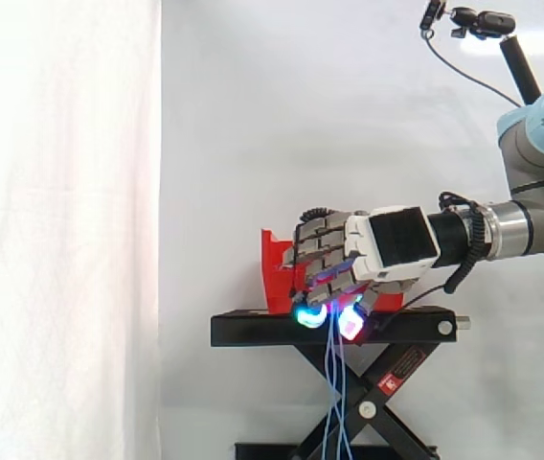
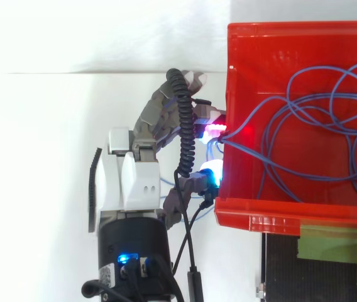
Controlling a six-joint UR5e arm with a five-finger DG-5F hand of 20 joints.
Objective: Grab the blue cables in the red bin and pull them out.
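Observation:
The red bin [image 2: 260, 56] stands on a black stand [image 1: 253, 329], and thin blue cables [image 2: 304, 178] lie coiled in loops inside it. Some strands run over the bin's near wall [image 2: 241, 211] to my hand [image 2: 134, 176], which sits just outside that wall. In the side view my hand [image 1: 387, 249] is in front of the red bin [image 1: 277, 273], fingers curled downward with glowing tips held apart. Blue cables [image 1: 334, 402] hang from between those tips, down past the stand's edge.
The stand is a black scissor lift [image 1: 368, 402] before the white curtain. A green mat [image 2: 329, 245] and a black plate lie beside the bin in the top view. A camera on a black pole [image 1: 521, 67] stands at the upper right.

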